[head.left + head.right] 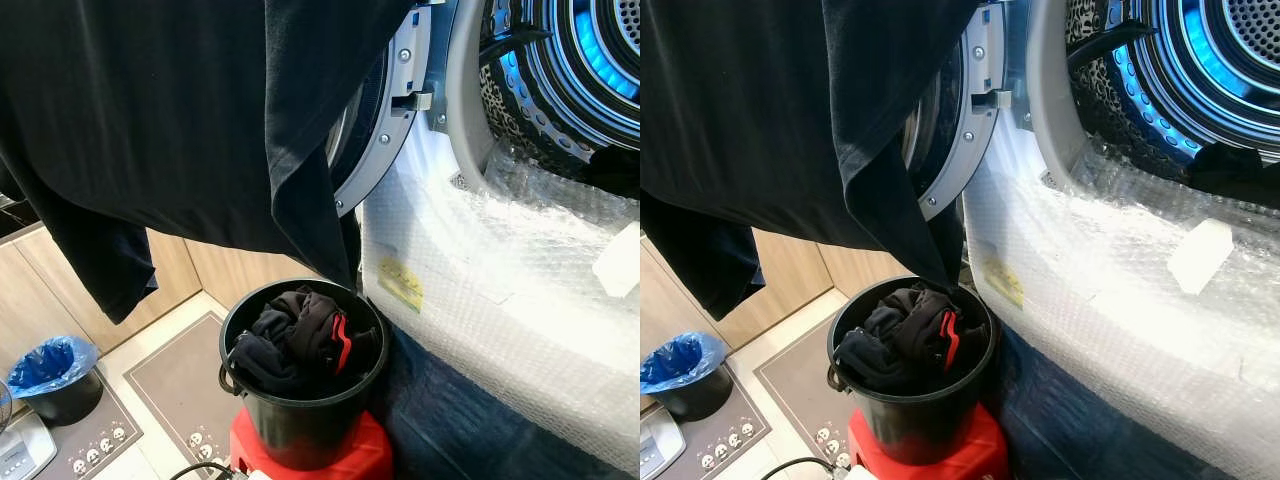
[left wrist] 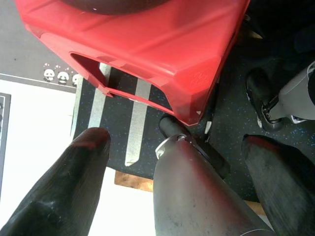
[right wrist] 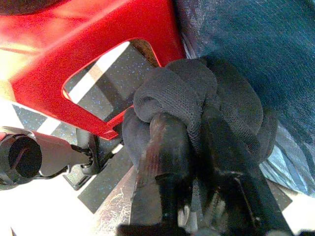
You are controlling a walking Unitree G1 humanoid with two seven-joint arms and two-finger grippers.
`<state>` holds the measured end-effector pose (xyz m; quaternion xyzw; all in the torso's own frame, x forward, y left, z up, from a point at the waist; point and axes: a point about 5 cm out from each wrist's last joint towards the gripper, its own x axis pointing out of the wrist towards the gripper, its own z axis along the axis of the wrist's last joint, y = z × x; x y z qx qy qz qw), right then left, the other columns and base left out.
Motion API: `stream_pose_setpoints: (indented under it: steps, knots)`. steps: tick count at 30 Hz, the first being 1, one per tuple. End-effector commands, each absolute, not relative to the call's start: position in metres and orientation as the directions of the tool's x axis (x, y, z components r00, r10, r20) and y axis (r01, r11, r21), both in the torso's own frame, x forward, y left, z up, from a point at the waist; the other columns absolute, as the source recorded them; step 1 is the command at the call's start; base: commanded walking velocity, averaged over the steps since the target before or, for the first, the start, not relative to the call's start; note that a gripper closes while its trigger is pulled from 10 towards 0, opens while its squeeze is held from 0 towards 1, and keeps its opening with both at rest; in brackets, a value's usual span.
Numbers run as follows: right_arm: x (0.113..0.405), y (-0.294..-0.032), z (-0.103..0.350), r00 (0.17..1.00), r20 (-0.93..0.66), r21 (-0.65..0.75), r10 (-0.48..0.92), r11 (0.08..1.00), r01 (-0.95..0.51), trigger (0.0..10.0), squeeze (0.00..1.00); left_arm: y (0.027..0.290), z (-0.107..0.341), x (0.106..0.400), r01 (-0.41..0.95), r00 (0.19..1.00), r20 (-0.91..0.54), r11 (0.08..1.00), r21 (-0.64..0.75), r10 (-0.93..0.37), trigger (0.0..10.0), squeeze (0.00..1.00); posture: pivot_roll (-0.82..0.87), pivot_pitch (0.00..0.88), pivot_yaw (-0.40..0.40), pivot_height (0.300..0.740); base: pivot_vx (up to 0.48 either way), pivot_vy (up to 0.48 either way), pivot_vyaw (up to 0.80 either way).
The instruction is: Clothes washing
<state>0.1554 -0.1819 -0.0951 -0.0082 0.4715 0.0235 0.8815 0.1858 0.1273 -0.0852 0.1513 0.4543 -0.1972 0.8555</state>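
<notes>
Large black cloth garment, nearest the head camera, hung across the upper left of the view, one corner trailing down to the rim of the round black plastic bucket. Bucket held a heap of dark clothes with a red trim and stood on a red plastic stool. Right gripper, low beside the stool, had its fingers closed on a bunched black knitted cloth, which wrapped over both fingertips. Left gripper hung above the floor near the stool's corner, fingers spread wide, nothing between them. Grey patterned floor mat lay left of the bucket; small dark bin with blue plastic liner stood further left. Right of the bucket, white washing machine wrapped in bubble film, yellow label on its front, round door swung open, blue-lit steel drum beyond.
</notes>
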Motion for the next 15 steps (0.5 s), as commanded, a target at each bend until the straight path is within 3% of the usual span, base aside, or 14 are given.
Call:
stream_pose_setpoints:
  steps: [1, 15]
  knots:
    - [0.1539, -0.1796, -0.0960, 0.550, -0.834, 0.019, 0.034, 0.999, -0.033, 10.0, 0.00, 0.1291, -0.0873, 0.1823, 0.469, 0.486, -0.852, 0.881, 0.065, -0.195, 10.0, 0.00, -0.16, 0.000, 0.068, 0.740, 0.000, 0.000, 0.00]
    - [0.1538, -0.1792, -0.0961, 0.549, -0.835, 0.018, 0.037, 0.999, -0.040, 10.0, 0.00, 0.1301, -0.0883, 0.1805, 0.479, 0.468, -0.861, 0.876, 0.059, -0.198, 10.0, 0.00, -0.16, 0.000, 0.065, 0.740, 0.000, 0.000, 0.00]
